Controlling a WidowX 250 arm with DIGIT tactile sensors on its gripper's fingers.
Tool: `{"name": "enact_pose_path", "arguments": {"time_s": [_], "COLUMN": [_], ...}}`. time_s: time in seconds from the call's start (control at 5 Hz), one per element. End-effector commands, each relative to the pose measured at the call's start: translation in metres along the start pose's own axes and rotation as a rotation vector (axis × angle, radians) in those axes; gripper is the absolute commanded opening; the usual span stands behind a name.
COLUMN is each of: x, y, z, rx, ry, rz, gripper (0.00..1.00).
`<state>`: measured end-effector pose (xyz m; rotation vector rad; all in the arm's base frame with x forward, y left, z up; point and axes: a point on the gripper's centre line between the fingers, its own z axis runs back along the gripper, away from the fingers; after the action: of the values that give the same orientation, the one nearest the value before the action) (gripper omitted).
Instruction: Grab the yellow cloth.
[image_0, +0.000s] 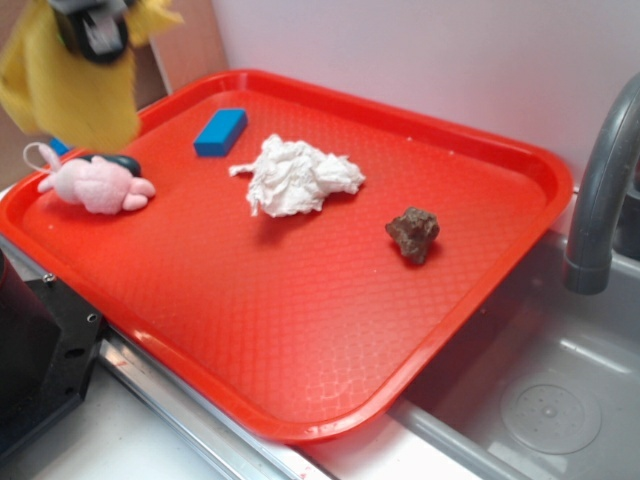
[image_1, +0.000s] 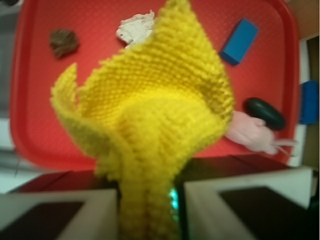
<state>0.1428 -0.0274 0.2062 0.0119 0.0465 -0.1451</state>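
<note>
The end effector (image_1: 147, 210) pinches the yellow cloth (image_1: 150, 115) between its fingers. The cloth hangs above the red tray (image_0: 300, 400).

tool (image_0: 92, 30) cropped by top edge, tissue (image_1: 135, 28) half hidden

Bright even overhead light, soft short shadows under white tissue (image_0: 298, 176) and brown lump (image_0: 413, 234), mild sheen on red tray (image_0: 300, 340), wrist view blurred, yellow cloth (image_1: 155, 115) soft-focus up close
</note>
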Motion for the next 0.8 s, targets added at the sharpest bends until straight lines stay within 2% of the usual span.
{"name": "enact_pose_path", "arguments": {"time_s": [0.0, 0.2, 0.4, 0.6], "x": [0.008, 0.023, 0.042, 0.051], "y": [0.016, 0.032, 0.035, 0.030], "z": [0.010, -0.025, -0.041, -0.035], "rx": [0.066, 0.061, 0.040, 0.054], "ry": [0.021, -0.063, -0.042, -0.060], "rz": [-0.024, -0.011, 0.019, 0.016], "gripper": [0.00, 0.00, 0.00, 0.00]}}
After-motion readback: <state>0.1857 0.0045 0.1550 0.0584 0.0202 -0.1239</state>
